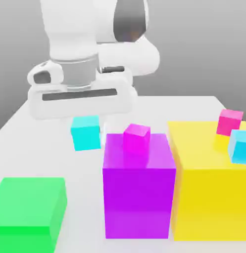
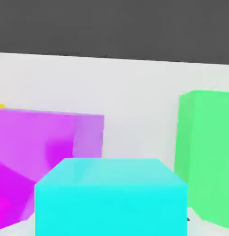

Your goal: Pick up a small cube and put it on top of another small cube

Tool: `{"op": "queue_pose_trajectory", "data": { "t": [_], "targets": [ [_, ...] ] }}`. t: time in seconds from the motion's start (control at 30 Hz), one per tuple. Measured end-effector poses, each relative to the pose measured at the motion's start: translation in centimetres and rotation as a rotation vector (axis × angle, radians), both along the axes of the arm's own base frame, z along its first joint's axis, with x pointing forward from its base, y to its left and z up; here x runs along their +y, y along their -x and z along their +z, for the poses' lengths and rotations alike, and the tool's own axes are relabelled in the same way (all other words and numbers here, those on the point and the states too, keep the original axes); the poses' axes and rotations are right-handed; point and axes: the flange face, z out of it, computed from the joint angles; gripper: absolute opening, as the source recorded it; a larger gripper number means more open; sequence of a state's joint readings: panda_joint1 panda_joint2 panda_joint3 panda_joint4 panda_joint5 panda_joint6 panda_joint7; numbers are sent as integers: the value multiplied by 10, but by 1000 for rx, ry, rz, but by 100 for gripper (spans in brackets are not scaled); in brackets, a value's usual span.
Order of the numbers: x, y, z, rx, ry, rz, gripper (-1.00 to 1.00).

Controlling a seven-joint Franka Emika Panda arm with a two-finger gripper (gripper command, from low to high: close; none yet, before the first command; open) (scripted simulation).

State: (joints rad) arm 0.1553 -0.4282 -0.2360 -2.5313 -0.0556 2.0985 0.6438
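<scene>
The grasp is made: the gripper is closed firmly on the turquoise cube, at ten o'clock from the purple block in the exterior view. Stacking remains.

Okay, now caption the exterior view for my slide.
Gripper holding a turquoise cube beside the purple block, which bears a small magenta cube.

I see 1 small, plain turquoise-cyan cube, nearly upright and raised off the table, gripped in my hand between the 2 fingers.
</scene>
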Motion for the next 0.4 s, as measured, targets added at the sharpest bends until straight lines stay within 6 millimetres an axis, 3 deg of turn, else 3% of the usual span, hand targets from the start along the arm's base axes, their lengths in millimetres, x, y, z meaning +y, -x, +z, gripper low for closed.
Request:
{"op": "queue_pose_trajectory", "data": {
  "t": [0.1, 0.13, 0.23, 0.27, 0.4],
  "targets": [
    [49, 17, 35, -8, 25, 39, -100],
    [59, 21, 37, -10, 34, 44, -100],
    [67, 24, 6, -11, 42, 49, -100],
    [68, 25, -7, -12, 43, 49, 100],
    [68, 25, -7, -12, 43, 49, 100]
  ]
}}
